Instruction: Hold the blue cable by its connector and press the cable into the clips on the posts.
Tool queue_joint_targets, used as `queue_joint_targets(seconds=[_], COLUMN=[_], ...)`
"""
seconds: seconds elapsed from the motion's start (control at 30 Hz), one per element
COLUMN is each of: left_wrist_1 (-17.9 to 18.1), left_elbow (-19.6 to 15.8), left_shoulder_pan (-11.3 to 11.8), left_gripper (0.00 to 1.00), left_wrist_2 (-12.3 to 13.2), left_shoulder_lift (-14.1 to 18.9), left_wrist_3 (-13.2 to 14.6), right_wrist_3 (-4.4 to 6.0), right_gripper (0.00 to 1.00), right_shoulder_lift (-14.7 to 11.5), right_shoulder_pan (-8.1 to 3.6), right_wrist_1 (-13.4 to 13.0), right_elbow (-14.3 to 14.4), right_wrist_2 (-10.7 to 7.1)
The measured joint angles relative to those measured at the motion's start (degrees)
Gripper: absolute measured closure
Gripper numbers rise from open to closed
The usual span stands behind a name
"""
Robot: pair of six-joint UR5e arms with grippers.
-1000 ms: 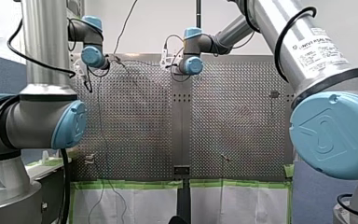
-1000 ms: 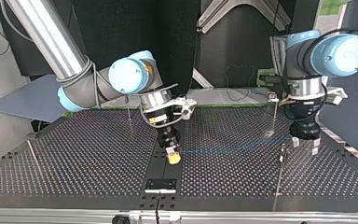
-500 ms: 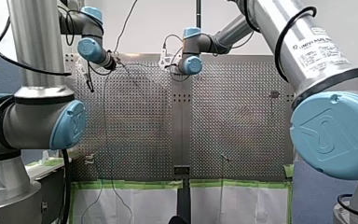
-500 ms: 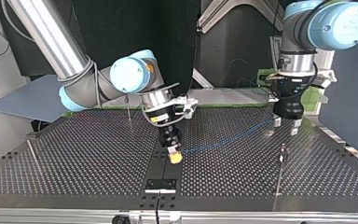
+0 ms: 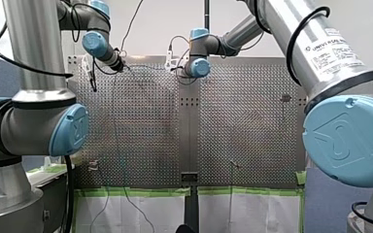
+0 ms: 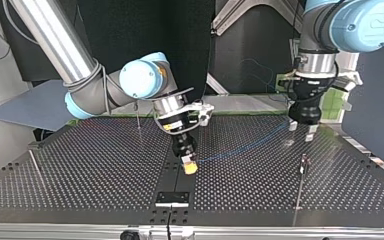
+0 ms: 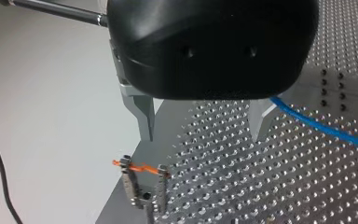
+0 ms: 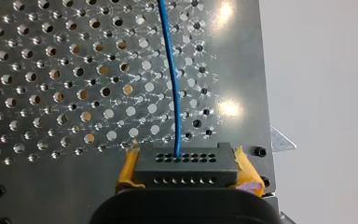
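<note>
While my right gripper (image 8: 187,173) clamps the connector (image 8: 186,163) between yellow pads in the right wrist view, the blue cable (image 8: 172,84) leaves the connector over the desk (image 8: 51,93). Top view: cable runs from the connector toward my left gripper (image 6: 300,131). Left wrist view: that gripper spread, the cable running in at the base of its fingers.

A: Where do the two wide cameras sit?
B: One high at the rear, looking out over the bench (image 5: 243,121); the other high across it, facing the first.
A: And the wrist ones?
B: Close above that same bench, both catching the blue cable (image 8: 170,70).
</note>
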Motion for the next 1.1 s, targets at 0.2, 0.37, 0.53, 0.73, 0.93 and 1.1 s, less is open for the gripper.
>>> queue_joint_targets(seconds=[0.2,0.37,0.53,0.73,0.93,1.1], left_wrist_1=[-0.24,0.04,0.62,2.59,3.44,3.39], left_elbow=[1.17,1.51,1.65,1.95,1.98,1.99], left_shoulder_pan=[-0.38,-0.51,-0.49,-0.66,-0.88,-1.01], left_gripper=[0.0,0.0,0.0,0.0,0.0,0.0], left_wrist_2=[-2.99,-5.35,-6.06,-4.74,-2.08,-1.27], left_shoulder_lift=[0.0,0.0,0.0,0.0,0.0,-0.04], left_wrist_3=[3.0,5.43,7.78,10.8,13.77,15.95], right_wrist_3=[-0.04,-0.05,-0.06,-0.16,-0.28,-0.34], right_gripper=[1.0,1.0,1.0,1.0,1.0,1.0], right_shoulder_lift=[0.0,0.0,0.0,0.0,0.0,0.0], right_shoulder_pan=[0.05,0.09,0.14,0.16,0.22,0.24], right_wrist_1=[0.1,0.14,0.22,0.31,0.42,0.48], right_elbow=[0.0,0.0,0.01,0.01,0.0,0.02], right_wrist_2=[0.06,0.1,0.15,0.25,0.33,0.33])
